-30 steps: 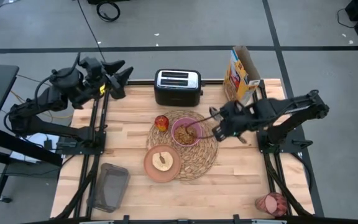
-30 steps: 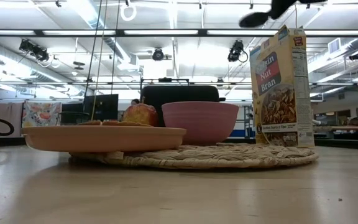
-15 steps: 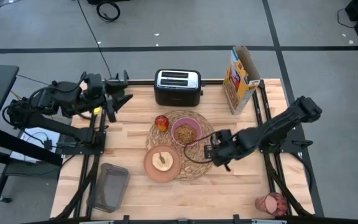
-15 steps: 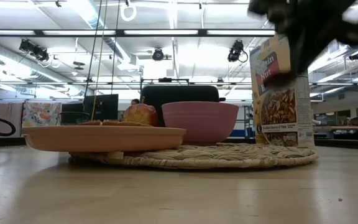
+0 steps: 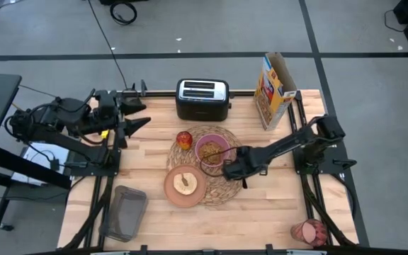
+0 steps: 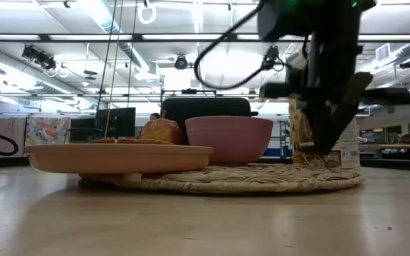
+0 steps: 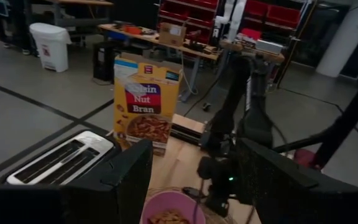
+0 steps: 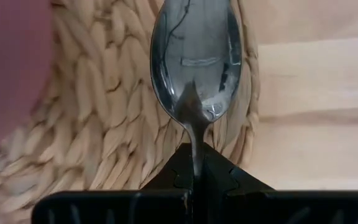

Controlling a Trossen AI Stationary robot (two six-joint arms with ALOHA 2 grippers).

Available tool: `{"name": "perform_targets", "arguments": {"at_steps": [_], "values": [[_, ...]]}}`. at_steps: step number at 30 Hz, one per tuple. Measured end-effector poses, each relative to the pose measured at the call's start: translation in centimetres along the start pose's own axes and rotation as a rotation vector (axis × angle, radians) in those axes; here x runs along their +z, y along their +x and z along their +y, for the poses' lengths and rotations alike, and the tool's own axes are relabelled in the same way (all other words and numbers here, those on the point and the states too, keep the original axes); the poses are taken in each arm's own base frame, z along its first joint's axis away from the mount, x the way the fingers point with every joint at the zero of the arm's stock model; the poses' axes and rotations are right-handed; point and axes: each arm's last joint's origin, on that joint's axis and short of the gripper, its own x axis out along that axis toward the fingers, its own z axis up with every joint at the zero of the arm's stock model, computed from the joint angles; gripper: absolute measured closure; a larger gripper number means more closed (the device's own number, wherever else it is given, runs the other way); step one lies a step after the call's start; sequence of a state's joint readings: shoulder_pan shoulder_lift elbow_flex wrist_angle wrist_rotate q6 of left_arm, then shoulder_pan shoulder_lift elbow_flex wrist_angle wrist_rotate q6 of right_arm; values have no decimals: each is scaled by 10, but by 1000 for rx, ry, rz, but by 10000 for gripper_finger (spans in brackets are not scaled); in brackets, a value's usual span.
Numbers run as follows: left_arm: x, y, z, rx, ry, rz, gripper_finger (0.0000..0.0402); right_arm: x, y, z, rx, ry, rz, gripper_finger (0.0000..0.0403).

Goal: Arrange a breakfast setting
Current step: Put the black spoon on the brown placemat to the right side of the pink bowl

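Lowered since a second ago, the right gripper [image 5: 232,170] now sits over the round woven straw placemat [image 5: 227,185], jaws clamped on a shiny metal spoon [image 8: 196,59] just beside the smooth pink bowl [image 5: 212,150]. Well left of the placemat, the left gripper [image 5: 137,113] hovers with jaws parted and empty. Behind the placemat stand a black toaster [image 5: 202,98] and a cereal box [image 5: 273,88].

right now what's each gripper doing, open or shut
left gripper: open, empty, back by the table's left edge.
right gripper: shut on the spoon, low over the placemat.

pink bowl [image 6: 229,139] on woven placemat [image 6: 248,179], arm [image 6: 326,78] beside.
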State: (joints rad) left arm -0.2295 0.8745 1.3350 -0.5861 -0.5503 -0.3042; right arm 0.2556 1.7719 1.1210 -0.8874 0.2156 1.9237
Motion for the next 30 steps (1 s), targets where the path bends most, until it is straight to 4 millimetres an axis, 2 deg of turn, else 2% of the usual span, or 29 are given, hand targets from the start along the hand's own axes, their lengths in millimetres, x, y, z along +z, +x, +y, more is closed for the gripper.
{"name": "perform_targets", "arguments": {"at_steps": [4,16,30], "values": [[1,-1,-3,-22,-7,-9,159,5,14,5,-51,-28,27,392],[3,-3,-6,-54,-22,-28,159,22,18,10,-48,-58,-2,384],[3,-3,-7,-55,-30,-32,159,22,20,5,-83,-95,20,303]]}}
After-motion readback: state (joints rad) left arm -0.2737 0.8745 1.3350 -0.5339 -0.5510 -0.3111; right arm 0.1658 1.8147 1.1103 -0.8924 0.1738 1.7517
